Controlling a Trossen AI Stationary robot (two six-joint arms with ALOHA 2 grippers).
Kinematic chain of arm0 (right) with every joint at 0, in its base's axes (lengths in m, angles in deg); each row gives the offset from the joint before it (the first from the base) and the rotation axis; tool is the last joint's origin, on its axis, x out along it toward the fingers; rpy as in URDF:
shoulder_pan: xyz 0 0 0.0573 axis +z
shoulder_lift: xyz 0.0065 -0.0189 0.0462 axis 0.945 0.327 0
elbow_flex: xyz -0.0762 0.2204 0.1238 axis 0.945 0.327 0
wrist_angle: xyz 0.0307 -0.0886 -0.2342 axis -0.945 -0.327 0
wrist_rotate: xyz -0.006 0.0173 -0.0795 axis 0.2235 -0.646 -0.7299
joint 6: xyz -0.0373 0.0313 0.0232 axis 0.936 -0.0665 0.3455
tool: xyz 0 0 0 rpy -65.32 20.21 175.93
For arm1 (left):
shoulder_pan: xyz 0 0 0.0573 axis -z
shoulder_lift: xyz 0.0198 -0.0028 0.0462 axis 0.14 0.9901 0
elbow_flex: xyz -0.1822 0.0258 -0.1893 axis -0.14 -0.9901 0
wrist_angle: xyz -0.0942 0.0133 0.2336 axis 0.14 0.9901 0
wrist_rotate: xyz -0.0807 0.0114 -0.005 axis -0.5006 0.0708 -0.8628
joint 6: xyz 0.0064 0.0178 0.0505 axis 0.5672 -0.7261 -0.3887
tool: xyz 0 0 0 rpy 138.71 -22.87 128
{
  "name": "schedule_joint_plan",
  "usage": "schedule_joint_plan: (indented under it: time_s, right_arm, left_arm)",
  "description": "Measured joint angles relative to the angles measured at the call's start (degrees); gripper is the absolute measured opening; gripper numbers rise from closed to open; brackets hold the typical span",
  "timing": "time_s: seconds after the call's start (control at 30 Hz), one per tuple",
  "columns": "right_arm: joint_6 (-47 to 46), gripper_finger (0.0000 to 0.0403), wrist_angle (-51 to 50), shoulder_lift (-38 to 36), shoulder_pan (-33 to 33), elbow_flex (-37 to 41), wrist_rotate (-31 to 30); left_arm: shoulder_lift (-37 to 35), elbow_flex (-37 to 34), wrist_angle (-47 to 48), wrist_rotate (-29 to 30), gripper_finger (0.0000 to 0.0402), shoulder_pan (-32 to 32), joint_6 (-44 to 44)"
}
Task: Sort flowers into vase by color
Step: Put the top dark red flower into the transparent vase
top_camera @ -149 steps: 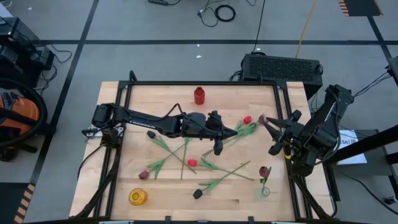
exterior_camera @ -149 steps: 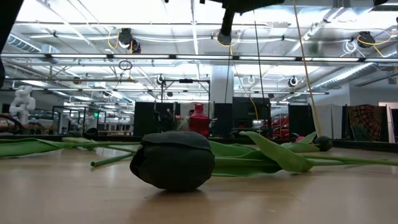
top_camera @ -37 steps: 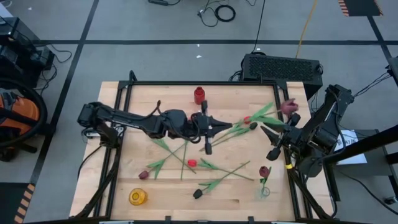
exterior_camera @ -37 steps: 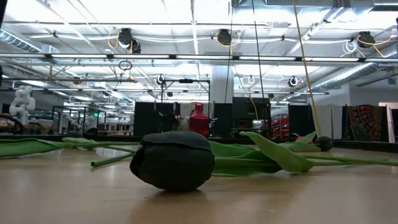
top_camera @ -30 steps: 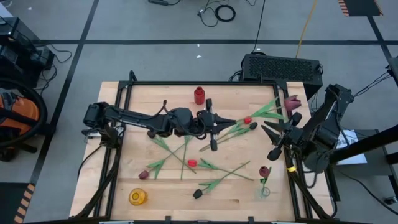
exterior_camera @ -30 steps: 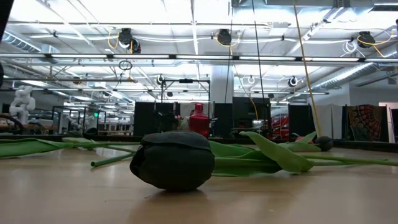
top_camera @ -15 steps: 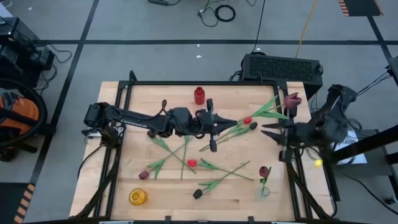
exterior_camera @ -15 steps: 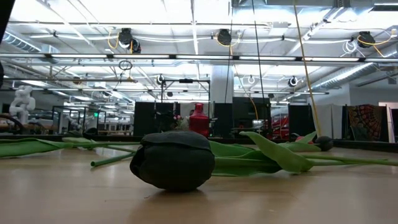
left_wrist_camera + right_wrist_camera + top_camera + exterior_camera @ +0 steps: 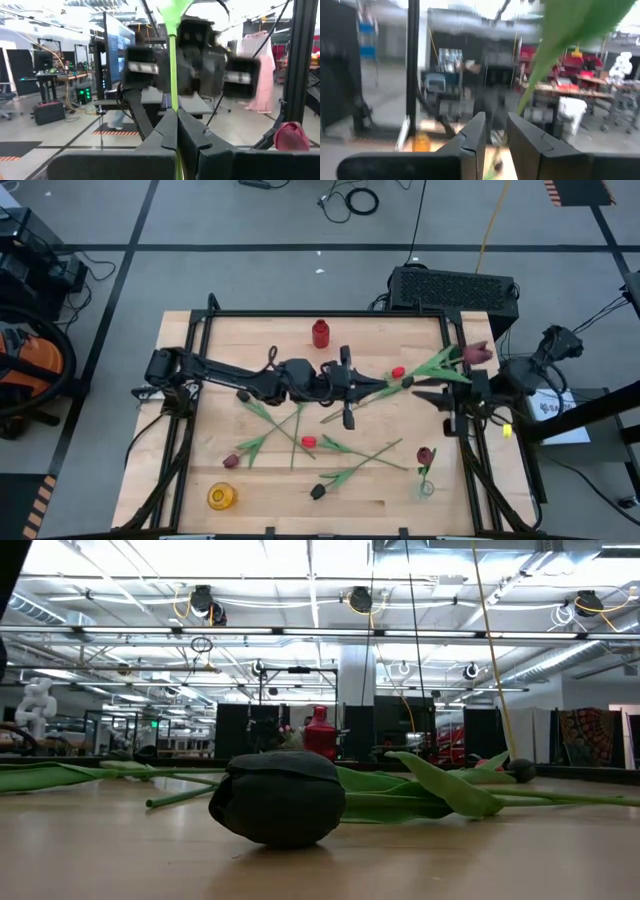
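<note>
My left gripper reaches level over the table's middle, shut on a tulip with a maroon head and green leaves. My right gripper hangs at the table's right edge by those leaves, open by a narrow gap; a leaf crosses in front of it. Other tulips lie scattered on the wood. A black head lies close to the low camera. A red vase stands far, a yellow vase near left, and a clear vase with a maroon tulip near right. My left gripper pinches the tulip's thin green stem between its two shut fingers, low on the stem. The fingers come level from the table's left. The tulip is lifted clear of the table, and its stem runs on toward the right edge, head outermost.
A black frame borders the table's far and side edges. Loose stems cross each other in the table's middle and near half. A red head and a black head lie under the held stem. Bare wood shows at the far left.
My left gripper has lifted the held tulip higher, and its maroon head now sits over the right frame. My right arm has swung and turned its wrist, bringing its gripper up beside the tulip's leaves.
</note>
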Motion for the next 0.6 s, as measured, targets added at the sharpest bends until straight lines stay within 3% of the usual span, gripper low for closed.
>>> schedule_joint_plan:
  time_s: [0.17,0.6]
  right_arm:
    - [-1.87,0.0071,0.58,0.14,-2.95,0.46,5.30]
    - [-3.16,0.0101,0.53,3.33,-4.67,0.46,4.93]
  left_arm:
    - [2.80,0.00,-3.18,-0.62,0.0000,-0.02,0.31]
    - [5.14,-0.01,-6.13,-0.59,0.0004,0.06,0.29]
